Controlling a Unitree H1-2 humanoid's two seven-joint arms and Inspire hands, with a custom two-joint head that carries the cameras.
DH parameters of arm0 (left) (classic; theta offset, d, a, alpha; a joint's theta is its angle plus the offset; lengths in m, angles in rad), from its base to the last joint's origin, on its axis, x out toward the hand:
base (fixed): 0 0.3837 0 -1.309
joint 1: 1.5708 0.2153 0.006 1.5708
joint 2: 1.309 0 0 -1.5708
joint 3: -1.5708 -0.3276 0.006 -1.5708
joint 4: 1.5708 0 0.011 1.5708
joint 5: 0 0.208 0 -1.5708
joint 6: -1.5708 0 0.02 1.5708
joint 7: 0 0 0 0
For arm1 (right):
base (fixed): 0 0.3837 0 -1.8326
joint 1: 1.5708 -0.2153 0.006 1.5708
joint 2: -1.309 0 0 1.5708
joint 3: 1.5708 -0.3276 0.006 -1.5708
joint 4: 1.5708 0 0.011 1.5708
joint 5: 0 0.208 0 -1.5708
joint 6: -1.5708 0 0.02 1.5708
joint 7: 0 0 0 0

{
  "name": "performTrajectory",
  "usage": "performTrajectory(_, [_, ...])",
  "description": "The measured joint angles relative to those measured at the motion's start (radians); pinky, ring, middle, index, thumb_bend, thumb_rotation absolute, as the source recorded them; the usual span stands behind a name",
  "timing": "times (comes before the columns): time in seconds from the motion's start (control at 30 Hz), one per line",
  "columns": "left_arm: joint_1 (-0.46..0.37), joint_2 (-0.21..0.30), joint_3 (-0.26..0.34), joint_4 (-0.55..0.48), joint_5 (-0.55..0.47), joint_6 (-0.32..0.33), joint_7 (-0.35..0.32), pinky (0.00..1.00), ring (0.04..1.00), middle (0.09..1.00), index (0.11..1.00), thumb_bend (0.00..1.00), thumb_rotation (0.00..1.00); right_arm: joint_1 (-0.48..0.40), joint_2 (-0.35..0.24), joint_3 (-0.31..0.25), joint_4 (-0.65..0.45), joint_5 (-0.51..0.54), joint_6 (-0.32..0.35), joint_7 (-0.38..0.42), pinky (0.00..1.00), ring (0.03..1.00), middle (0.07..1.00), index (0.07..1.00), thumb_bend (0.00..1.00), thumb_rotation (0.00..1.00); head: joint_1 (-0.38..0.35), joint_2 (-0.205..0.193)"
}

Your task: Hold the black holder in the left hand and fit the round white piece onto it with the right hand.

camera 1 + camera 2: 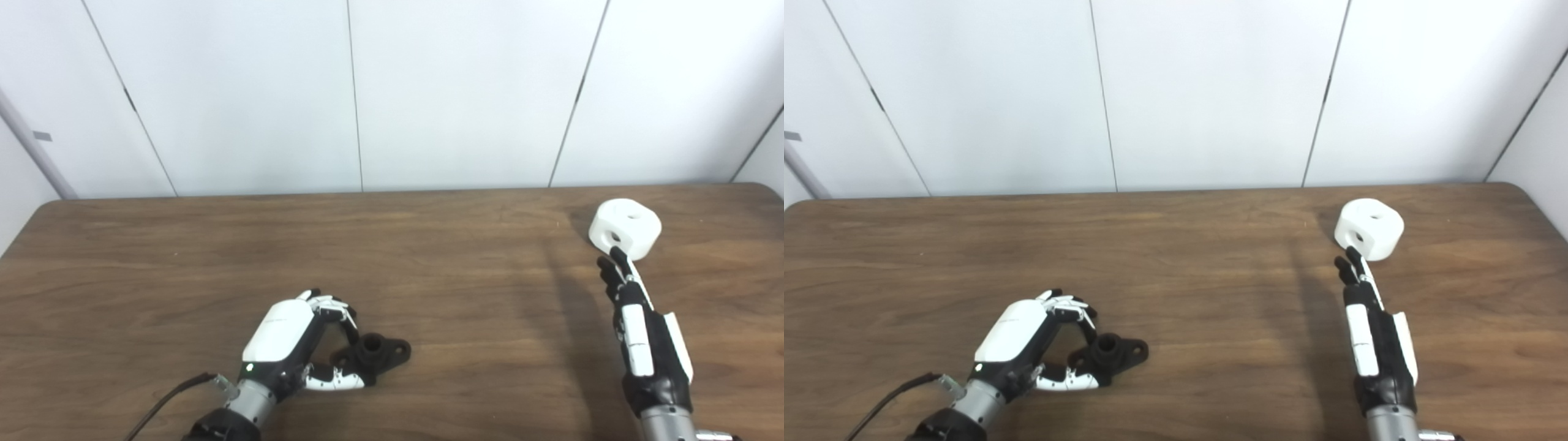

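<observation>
The black holder (pixel 373 354) lies flat on the wooden table (pixel 429 257), near the front edge and left of the middle. It has a raised round collar in its centre and a flat ear with a hole on the side away from the left hand (pixel 294 343). That hand sits just left of the holder, its fingers (pixel 334 306) curled over from behind and its thumb (pixel 334 381) reaching in from the front — both tips look to be touching the holder's near end, though the holder rests on the table and is not lifted.

The round white piece (pixel 626 226) stands well to the right of the holder and farther back, close to the table's right end. It has one hole in its top and another in its side. The right hand (pixel 640 324) is stretched out straight toward it, fingers extended and close together, holding nothing; the fingertips (pixel 615 254) come just up to the piece's near side — whether they touch it I cannot tell.
</observation>
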Motion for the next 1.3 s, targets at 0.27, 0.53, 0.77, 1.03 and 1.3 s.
performTrajectory(0.27, [0.018, -0.010, -0.008, 0.013, 0.013, -0.042, 0.026, 0.95, 0.836, 0.739, 0.483, 0.52, 0.06, -0.028, -0.002, -0.034, -0.025, -0.005, 0.039, -0.022, 1.00, 0.953, 0.924, 0.938, 0.51, 0.95, -0.103, 0.006])
performTrajectory(0.53, [0.024, 0.001, 0.020, 0.042, -0.021, -0.113, 0.035, 0.92, 0.817, 0.730, 0.482, 0.52, 0.05, -0.074, -0.004, -0.057, -0.039, -0.035, 0.084, -0.044, 1.00, 0.943, 0.908, 0.904, 0.57, 0.97, -0.244, -0.035])
performTrajectory(0.77, [0.024, 0.022, 0.039, 0.058, -0.036, -0.164, 0.037, 0.88, 0.797, 0.718, 0.482, 0.52, 0.05, -0.118, -0.017, -0.065, -0.044, -0.095, 0.132, -0.062, 1.00, 0.970, 0.927, 0.913, 0.49, 0.98, -0.331, -0.064])
performTrajectory(1.03, [0.021, 0.029, 0.047, 0.060, -0.052, -0.170, 0.017, 0.86, 0.795, 0.718, 0.483, 0.52, 0.05, -0.183, -0.054, -0.069, -0.046, -0.282, 0.177, -0.107, 0.93, 0.923, 0.914, 0.891, 0.57, 0.96, -0.383, -0.097])
performTrajectory(1.3, [0.015, 0.036, 0.050, 0.078, -0.060, -0.196, 0.017, 0.87, 0.801, 0.719, 0.482, 0.52, 0.05, -0.247, -0.157, -0.052, -0.030, -0.456, 0.290, -0.089, 0.97, 0.967, 0.968, 0.880, 0.72, 0.64, -0.411, -0.107])
